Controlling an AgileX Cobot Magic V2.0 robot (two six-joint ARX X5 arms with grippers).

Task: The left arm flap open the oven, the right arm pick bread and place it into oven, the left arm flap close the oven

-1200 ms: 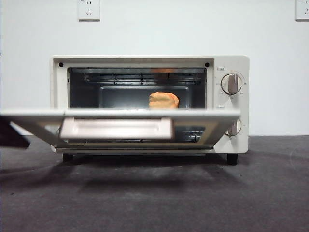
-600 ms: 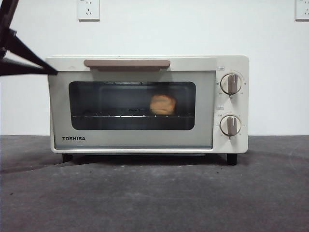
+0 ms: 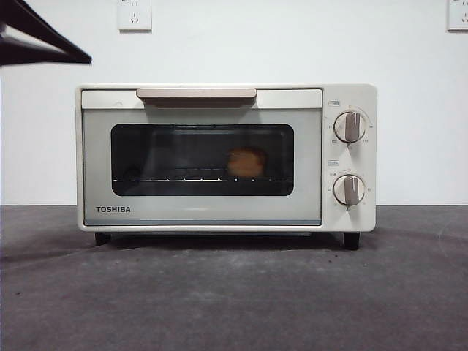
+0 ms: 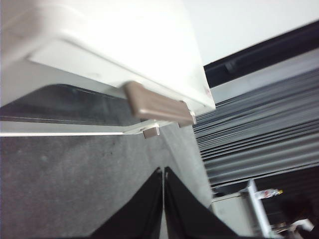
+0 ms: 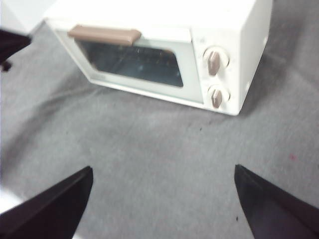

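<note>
Cream-white TOSHIBA toaster oven [image 3: 227,157] standing square on the dark grey bench [image 3: 234,300], door shut flush against the body. Taupe bar handle [image 3: 196,94] running along the top of the door; dark glass window [image 3: 202,159] below it. Behind the glass, golden-orange bread [image 3: 246,162] sitting on the wire rack [image 3: 183,178], right of the window's middle, dimmed by the tinted pane. Two round knobs [image 3: 350,126] stacked on the panel at the oven's right side, both pointers about upright. Two black feet visible under the body. White wall behind, with a wall socket [image 3: 134,14] above the oven and another at the top right corner.

Left end effector [image 4: 163,175] clenched, the two black jaws pressed together with only a thin seam between them, grasping nothing. Seen in the front view as a dark tapered tip [image 3: 44,44] at the upper left corner, above and beside the oven's top left corner, not touching it. From the left wrist camera, the handle's end [image 4: 159,104] and the door's edge lying ahead of the jaws, clear of them.

Right end effector [image 5: 162,172] released, jaws spread wide apart and empty, hanging above bare bench well in front of the oven, with the closed door and both knobs ahead of it.
</note>
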